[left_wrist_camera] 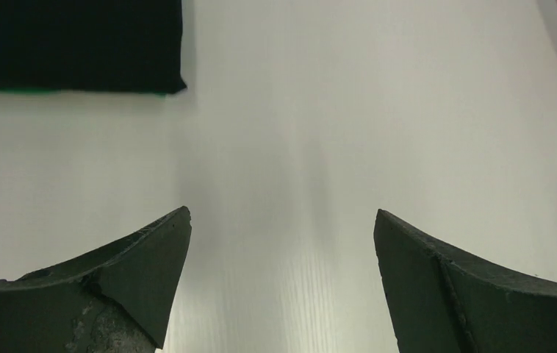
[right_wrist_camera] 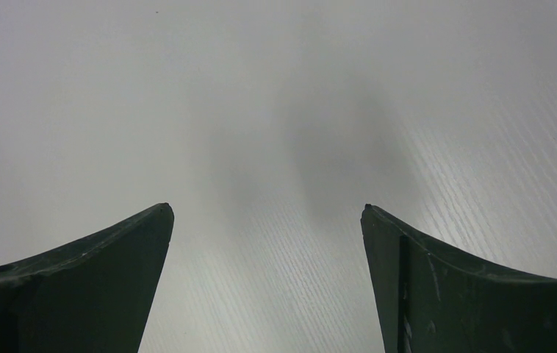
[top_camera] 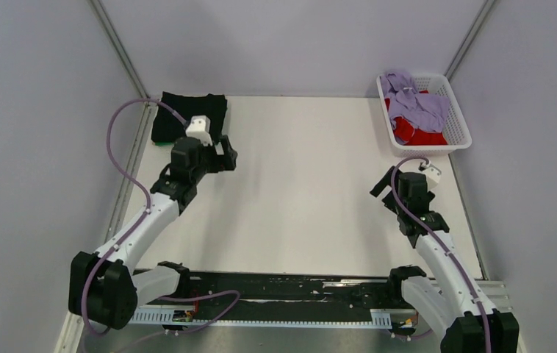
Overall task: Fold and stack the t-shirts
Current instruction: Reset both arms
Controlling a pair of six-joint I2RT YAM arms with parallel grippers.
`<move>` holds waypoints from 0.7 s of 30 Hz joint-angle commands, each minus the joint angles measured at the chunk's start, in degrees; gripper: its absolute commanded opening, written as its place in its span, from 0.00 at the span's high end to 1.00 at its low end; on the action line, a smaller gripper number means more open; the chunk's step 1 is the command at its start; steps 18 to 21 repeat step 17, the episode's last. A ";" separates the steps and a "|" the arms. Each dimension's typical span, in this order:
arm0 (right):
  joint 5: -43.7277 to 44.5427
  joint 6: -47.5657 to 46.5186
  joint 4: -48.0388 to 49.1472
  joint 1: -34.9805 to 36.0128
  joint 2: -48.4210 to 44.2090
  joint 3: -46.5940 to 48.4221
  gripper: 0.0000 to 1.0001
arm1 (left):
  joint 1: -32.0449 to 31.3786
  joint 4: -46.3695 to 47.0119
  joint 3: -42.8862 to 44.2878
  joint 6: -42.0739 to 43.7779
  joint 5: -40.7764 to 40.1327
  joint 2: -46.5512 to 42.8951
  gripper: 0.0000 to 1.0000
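My left gripper (left_wrist_camera: 281, 213) gapes wide, empty. Right gripper (right_wrist_camera: 265, 207) same, both over bare table (top_camera: 305, 184). Black t-shirt (top_camera: 206, 107) lies folded far-left, green t-shirt (left_wrist_camera: 40, 91) edge peeking beneath: stack begun. Lavender t-shirt (top_camera: 415, 103) and red t-shirt (top_camera: 408, 131) sit crumpled in basket (top_camera: 461, 121), far-right. Roughly half done, I'd say.

L claw (left_wrist_camera: 282, 212) spread wide, angled down; R claw (right_wrist_camera: 267, 207) same.

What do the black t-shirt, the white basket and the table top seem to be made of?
Black t-shirt: soft matte fabric, likely a knit; it lies folded flat. Basket: stiff white plastic, by its lattice walls. Table: pale matte sheet with fine parallel ribs, perhaps corrugated plastic or laminate.
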 commanded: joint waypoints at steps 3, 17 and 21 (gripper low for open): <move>-4.89 -4.66 14.31 -0.18 -7.90 -6.89 0.00 | 0.39 8.94 -17.94 -1.04 3.58 -12.73 0.00; -4.40 -4.53 19.91 -0.15 -14.14 -11.55 0.00 | 0.39 8.29 -20.01 -1.31 4.71 -22.40 0.00; -4.40 -4.53 19.91 -0.15 -14.14 -11.55 0.00 | 0.39 8.29 -20.01 -1.31 4.71 -22.40 0.00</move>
